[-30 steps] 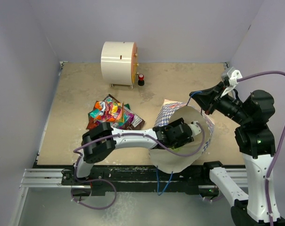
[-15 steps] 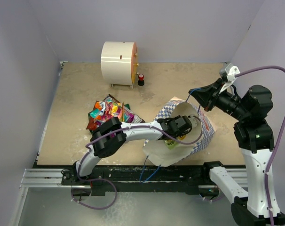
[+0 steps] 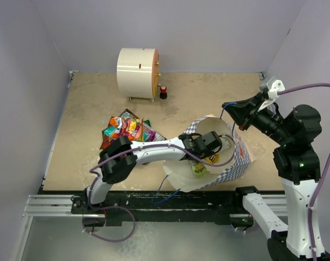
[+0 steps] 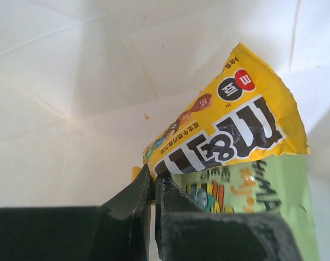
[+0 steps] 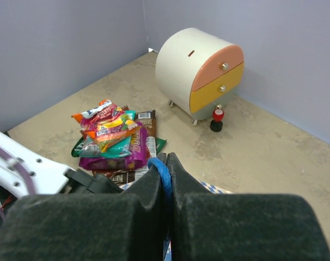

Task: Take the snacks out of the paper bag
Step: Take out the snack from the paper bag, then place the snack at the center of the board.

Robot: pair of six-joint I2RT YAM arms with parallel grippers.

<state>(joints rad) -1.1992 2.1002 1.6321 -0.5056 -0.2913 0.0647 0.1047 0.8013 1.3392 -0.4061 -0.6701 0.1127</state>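
The checkered paper bag [image 3: 236,163] lies on its side at the table's front right, its white mouth facing the arms. My left gripper [image 3: 211,155] reaches inside it and is shut [image 4: 153,182] on the corner of a yellow snack packet [image 4: 230,133]. A green packet [image 4: 263,190] lies under the yellow one. My right gripper [image 3: 230,115] holds the bag's top up, shut [image 5: 166,163] on the blue cord handle [image 5: 160,173]. A pile of snacks [image 3: 129,131] lies on the table left of the bag, and the same pile [image 5: 113,138] shows in the right wrist view.
A white cylindrical drum [image 3: 138,72] with orange and yellow drawer fronts stands at the back. Beside it is a small red and black object [image 3: 163,91]. Purple walls close in the table on three sides.
My left gripper drew back a little inside the bag and closed on the yellow packet. The right gripper lifted the bag's top slightly, and the bag's mouth shifted.
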